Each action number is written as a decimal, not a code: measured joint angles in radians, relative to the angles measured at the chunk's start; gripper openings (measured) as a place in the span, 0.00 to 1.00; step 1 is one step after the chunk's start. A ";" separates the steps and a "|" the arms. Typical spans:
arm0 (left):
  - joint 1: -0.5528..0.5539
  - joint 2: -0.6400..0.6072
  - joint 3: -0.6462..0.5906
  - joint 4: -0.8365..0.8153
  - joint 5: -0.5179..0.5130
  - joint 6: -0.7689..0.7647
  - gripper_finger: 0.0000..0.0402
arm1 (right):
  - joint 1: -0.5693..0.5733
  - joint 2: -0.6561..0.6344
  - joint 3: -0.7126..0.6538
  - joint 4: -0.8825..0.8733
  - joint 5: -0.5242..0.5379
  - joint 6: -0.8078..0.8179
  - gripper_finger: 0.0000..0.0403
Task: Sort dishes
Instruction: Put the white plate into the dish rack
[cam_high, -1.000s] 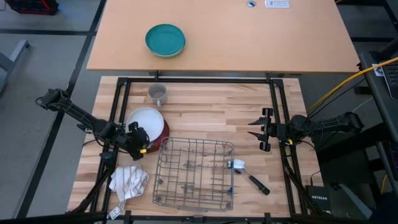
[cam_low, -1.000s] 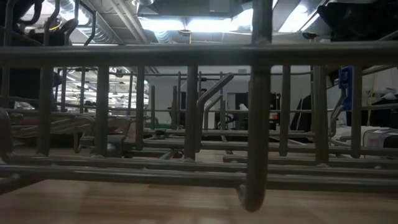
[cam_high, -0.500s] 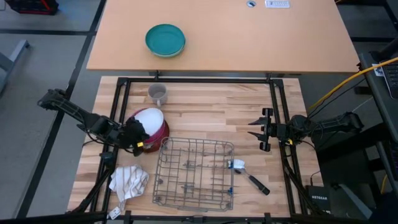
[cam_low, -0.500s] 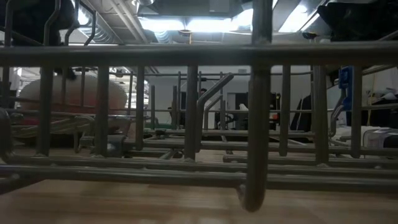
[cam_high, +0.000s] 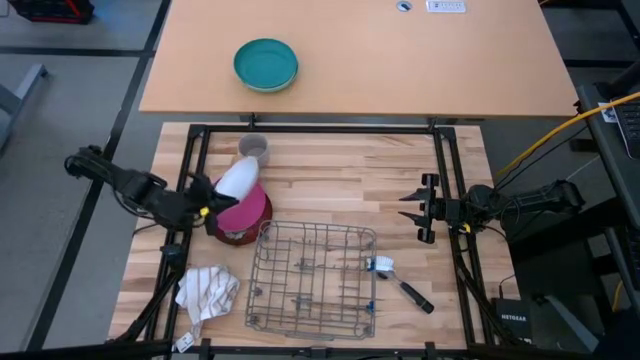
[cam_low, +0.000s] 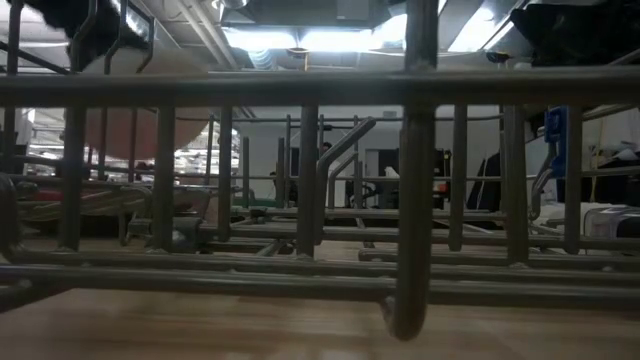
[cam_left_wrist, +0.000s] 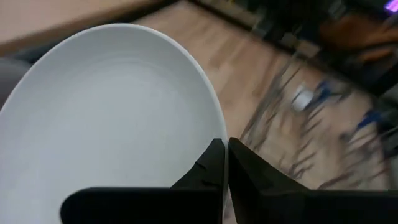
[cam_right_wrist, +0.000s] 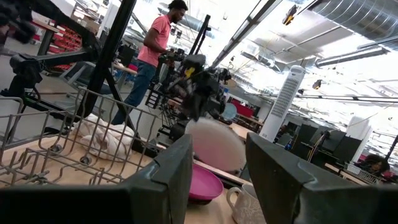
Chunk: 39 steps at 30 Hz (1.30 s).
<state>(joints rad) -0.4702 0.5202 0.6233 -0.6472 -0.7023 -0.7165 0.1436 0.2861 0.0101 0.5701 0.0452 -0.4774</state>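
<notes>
- Gripping the white plate (cam_high: 233, 180) by its rim with the left gripper (cam_high: 203, 205), fingers (cam_left_wrist: 214, 163) pressed nearly together on the thin edge.
- Holding that plate tilted, raised off the stack, its face turned partly toward the wrist camera and its upper edge leaning toward the grey mug (cam_high: 254, 148).
- Hanging just above the pink plate (cam_high: 244, 212), which is lying flat on top of the remaining stack at the left of the wooden table (cam_high: 330, 170); a dark red plate edge (cam_high: 232, 236) peeking out beneath, no green plate showing.
- Standing just beside that stack, toward the near right: the wire dish rack (cam_high: 312, 280), empty of plates, its long side running across the table.
- Judging the coming move: carrying the plate away in the left gripper toward the rack and turning it on edge so the disc drops between the tines, slot direction mattering more than distance.
- Judging the left arm the nearer one to both the stack and the rack's left end.
- Waiting at the right edge of the table: the right gripper (cam_high: 419, 209), fingers part open, holding nothing, pointing across at the rack.
- Lying near the rack: a white cloth (cam_high: 207, 290) at the near left, a dish brush (cam_high: 398, 283) at its right side.
- Sitting well apart on the far table: a teal bowl (cam_high: 266, 64).
</notes>
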 joint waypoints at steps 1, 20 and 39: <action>0.000 -0.014 0.005 0.038 -0.002 0.024 0.00 | 0.000 0.000 0.000 0.000 0.000 0.000 0.38; -0.002 0.114 0.015 0.808 0.072 0.234 0.00 | 0.000 0.000 0.000 0.000 0.000 0.000 0.38; -0.138 0.726 0.014 1.620 -0.001 -0.088 0.00 | 0.000 0.000 0.000 -0.003 0.000 -0.001 0.38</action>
<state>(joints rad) -0.6077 1.2459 0.6376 0.9725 -0.7035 -0.8047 0.1436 0.2859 0.0101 0.5671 0.0452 -0.4786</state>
